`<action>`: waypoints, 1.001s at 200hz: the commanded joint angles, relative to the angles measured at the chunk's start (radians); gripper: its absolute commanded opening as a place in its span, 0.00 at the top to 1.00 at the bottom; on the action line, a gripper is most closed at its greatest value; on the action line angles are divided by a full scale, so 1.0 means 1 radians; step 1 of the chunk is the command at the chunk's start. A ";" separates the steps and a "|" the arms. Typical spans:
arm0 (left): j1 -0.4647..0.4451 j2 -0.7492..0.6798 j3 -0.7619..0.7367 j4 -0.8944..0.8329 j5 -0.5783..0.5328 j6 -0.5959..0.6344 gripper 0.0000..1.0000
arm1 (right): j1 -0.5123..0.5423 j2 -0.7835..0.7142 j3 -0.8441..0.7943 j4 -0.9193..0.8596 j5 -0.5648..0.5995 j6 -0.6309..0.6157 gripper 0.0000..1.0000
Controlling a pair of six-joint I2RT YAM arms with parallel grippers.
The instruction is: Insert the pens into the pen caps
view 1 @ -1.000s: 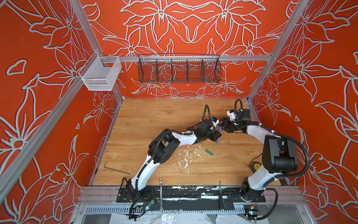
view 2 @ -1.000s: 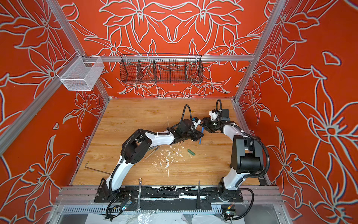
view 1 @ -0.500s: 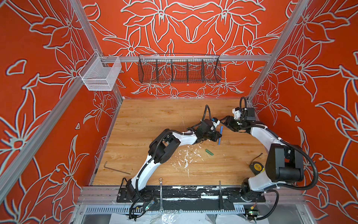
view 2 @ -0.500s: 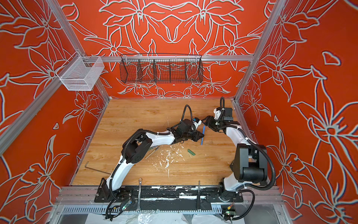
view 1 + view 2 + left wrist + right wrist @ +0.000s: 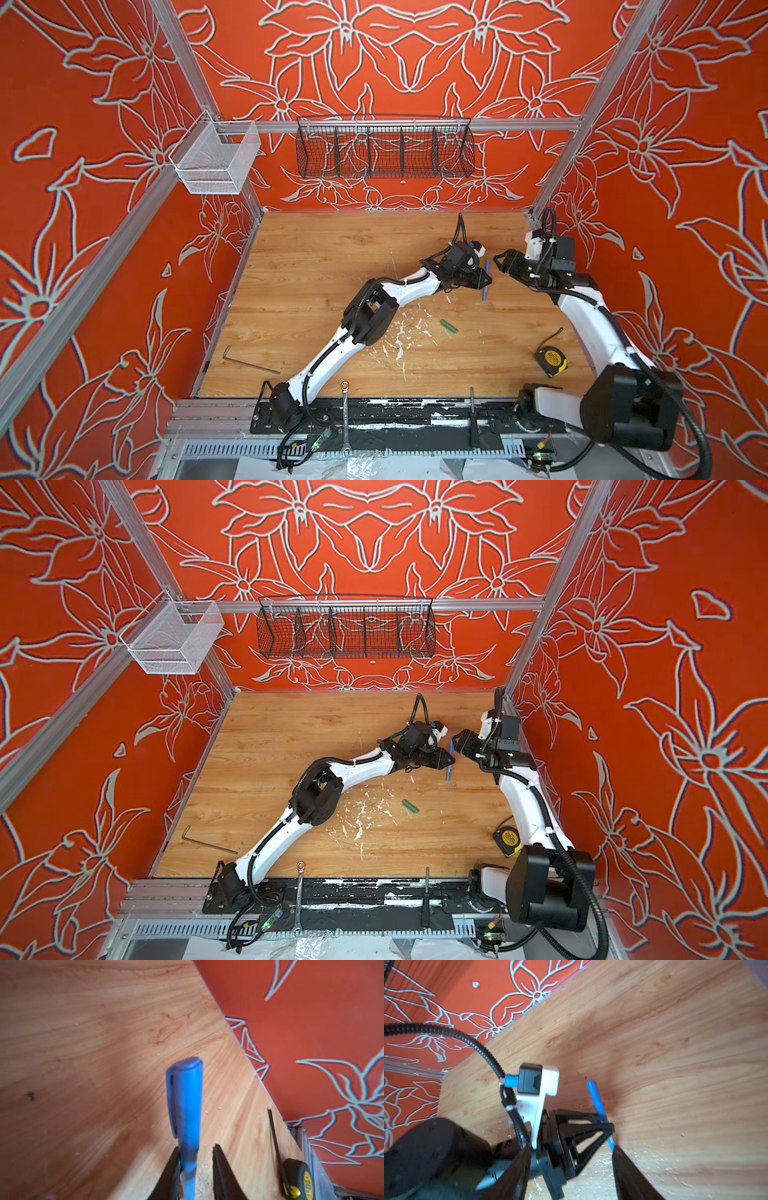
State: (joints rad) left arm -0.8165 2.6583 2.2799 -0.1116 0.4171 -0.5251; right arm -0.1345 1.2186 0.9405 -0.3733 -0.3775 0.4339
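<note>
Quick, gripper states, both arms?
Left gripper: open; the capped blue pen sits between its jaws, touching one finger only.
Right gripper: open, empty.

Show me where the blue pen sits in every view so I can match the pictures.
In a top view: blue pen right of centre, crossing the left gripper tips.
In a top view: same spot.
Left wrist: mid-frame, capped end away from the camera.
Right wrist: mid-frame, slanted.
Shared landmark: the left gripper's black fingertips, at the pen in all four.
</note>
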 commanded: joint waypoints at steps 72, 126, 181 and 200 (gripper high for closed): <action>0.010 0.002 0.037 -0.248 -0.069 -0.079 0.42 | -0.007 -0.019 -0.064 -0.040 0.033 -0.015 0.36; 0.010 -0.069 0.014 -0.316 -0.139 -0.027 0.17 | -0.007 -0.043 -0.071 -0.070 0.072 -0.051 0.37; 0.011 -0.333 -0.220 -0.290 -0.350 0.072 0.03 | -0.007 -0.186 -0.021 -0.162 -0.005 -0.052 0.37; 0.013 -0.459 -0.319 -0.305 -0.423 0.110 0.03 | -0.006 -0.262 -0.011 -0.205 -0.070 -0.044 0.37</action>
State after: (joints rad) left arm -0.8108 2.3749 2.0426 -0.3874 0.1299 -0.4847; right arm -0.1364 1.0412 0.8841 -0.5049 -0.3599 0.3958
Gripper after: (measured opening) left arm 0.969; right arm 0.634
